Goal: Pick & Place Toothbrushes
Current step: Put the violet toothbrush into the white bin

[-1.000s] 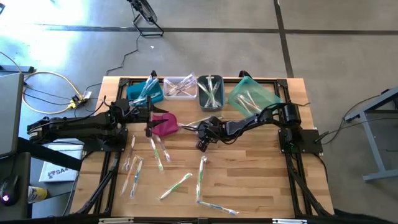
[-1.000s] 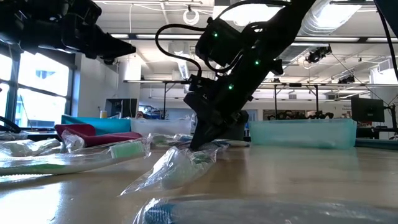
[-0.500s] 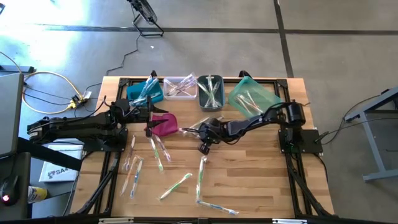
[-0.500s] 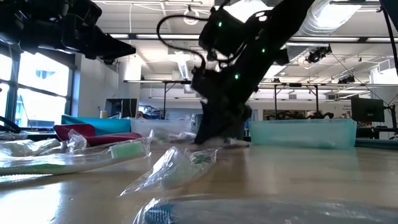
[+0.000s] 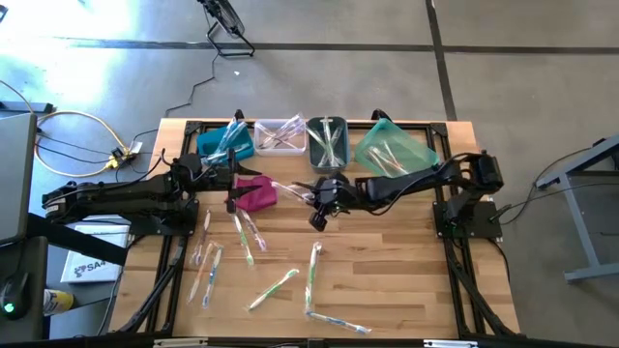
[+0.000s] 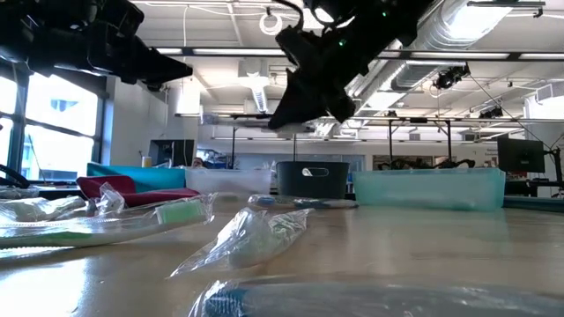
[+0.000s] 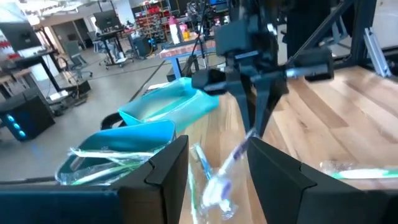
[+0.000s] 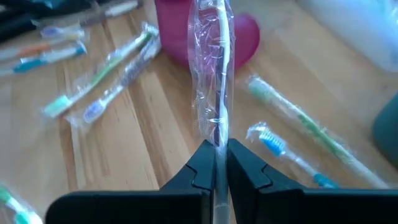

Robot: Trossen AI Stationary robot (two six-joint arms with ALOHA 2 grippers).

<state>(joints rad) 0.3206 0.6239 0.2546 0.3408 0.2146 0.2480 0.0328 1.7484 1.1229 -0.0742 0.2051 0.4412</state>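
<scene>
My right gripper [image 8: 216,163] is clamped on a clear-wrapped, pale-handled toothbrush [image 8: 213,81], lifted off the wooden table [image 5: 387,271] near the crumpled magenta pouch [image 5: 255,193]. My left gripper [image 7: 217,162] hangs beside that pouch, fingers apart, apparently empty. Other wrapped toothbrushes [image 5: 312,274] lie scattered nearer the front

The floor [image 5: 319,68] is grey concrete with dark seam lines. A yellow cable coil [image 5: 73,130] lies on it beside the wooden surface [image 5: 387,280]. Overhead, strip lights [image 6: 220,51] and a large round duct [image 6: 480,26] run along the ceiling. A tall window [image 6: 53,119] admits daylight. Distant workbenches [image 7: 53,59] stand on an open workshop floor.
</scene>
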